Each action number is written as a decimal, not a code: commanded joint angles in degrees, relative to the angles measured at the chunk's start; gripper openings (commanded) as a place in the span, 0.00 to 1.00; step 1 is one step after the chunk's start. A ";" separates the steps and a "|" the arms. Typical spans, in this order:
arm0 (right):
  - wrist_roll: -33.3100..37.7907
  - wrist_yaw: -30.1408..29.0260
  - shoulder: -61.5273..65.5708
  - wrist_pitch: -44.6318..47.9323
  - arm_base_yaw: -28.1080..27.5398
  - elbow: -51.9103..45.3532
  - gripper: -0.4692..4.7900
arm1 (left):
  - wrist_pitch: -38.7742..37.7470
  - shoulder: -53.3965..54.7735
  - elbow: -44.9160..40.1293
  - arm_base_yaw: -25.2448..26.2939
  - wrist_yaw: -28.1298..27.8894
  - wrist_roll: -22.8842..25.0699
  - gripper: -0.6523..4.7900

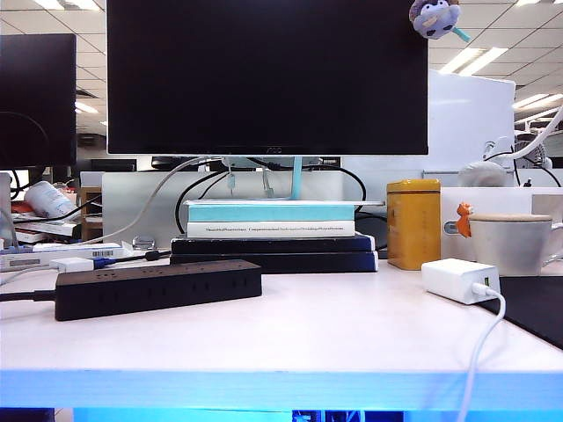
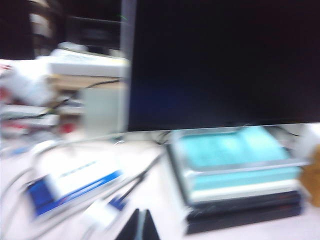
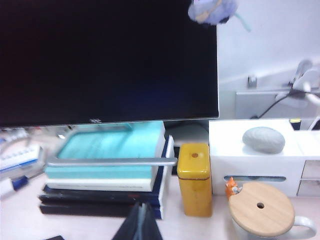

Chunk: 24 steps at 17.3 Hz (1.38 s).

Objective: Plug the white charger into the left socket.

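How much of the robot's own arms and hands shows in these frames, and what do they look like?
Very little. The exterior view shows no arm at all. Each wrist view shows only the tips of its hand: the left hand and the right hand both appear as two dark, near-black tapering fingers pressed together, forming a narrow wedge. No cables, markings or arm links show. The left view is blurred.

- Exterior view: low, just off the front edge of the table, facing level across it toward the monitor; power strip left, white charger right, both near the lens.
- Left wrist view: raised over the table's left part, tilted slightly down, facing the monitor; heavily blurred.
- Right wrist view: raised over the right part, same heading, sharper, close to the yellow tin.
- All three share the monitor and the book stack under it.
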 commanded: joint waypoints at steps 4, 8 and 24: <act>-1.92 -3.50 23.87 -20.52 0.07 17.99 0.09 | -0.87 9.27 11.47 -0.11 10.54 0.28 0.11; -3.78 -5.49 35.63 -27.36 0.70 18.56 0.20 | 2.54 9.09 12.24 -0.11 10.60 -0.02 0.11; -8.00 0.42 57.90 -26.05 3.56 18.45 0.82 | 2.19 9.11 12.68 -0.15 13.14 -0.55 0.11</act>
